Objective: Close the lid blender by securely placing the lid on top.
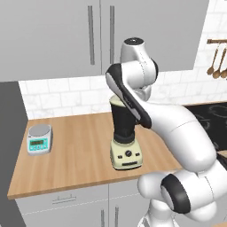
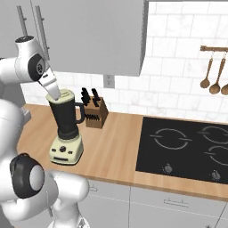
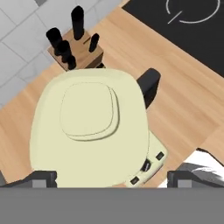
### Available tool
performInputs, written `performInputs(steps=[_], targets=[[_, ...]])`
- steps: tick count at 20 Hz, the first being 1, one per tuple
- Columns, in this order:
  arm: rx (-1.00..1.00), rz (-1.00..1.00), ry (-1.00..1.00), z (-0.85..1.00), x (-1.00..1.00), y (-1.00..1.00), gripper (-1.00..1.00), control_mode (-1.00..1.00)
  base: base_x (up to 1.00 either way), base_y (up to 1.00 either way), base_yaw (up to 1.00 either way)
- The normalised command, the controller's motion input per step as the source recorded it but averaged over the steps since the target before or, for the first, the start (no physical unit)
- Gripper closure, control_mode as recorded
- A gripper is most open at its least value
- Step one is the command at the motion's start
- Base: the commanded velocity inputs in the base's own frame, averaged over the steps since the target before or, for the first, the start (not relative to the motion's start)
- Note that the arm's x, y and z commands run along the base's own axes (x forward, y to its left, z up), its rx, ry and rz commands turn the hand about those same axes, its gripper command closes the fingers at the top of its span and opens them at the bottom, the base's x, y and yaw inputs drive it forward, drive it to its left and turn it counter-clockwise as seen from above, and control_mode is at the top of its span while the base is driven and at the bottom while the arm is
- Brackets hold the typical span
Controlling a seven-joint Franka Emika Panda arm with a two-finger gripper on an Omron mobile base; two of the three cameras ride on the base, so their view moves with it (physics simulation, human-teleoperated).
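scale [image 1: 39, 138] at counter's left end, untouched | blender [image 1: 125, 137] mid-counter, knife block [image 2: 95, 113] just beside | lid [image 3: 87, 131] sits on jar mouth, looks placed; seating not confirmable | gripper [image 3: 111, 178] above lid, fingers spread apart, holding nothing | left: retreat, maybe press down
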Motion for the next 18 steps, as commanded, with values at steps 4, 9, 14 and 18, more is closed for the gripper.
performInputs(steps=[4,9,14,18], targets=[[0.05,0.0,-0.03,0.0,-0.35,-0.17,-1.0,-1.0,0.0,0.0,0.0],[0.03,0.0,-0.1,0.18,-0.48,-0.07,-1.0,-1.0,0.0,0.0,0.0],[0.0,0.0,-0.13,0.34,-0.49,0.0,-1.0,-1.0,0.0,0.0,0.0],[0.0,0.0,-0.2,0.09,-0.21,0.0,-1.0,-1.0,0.0,0.0,0.0]])
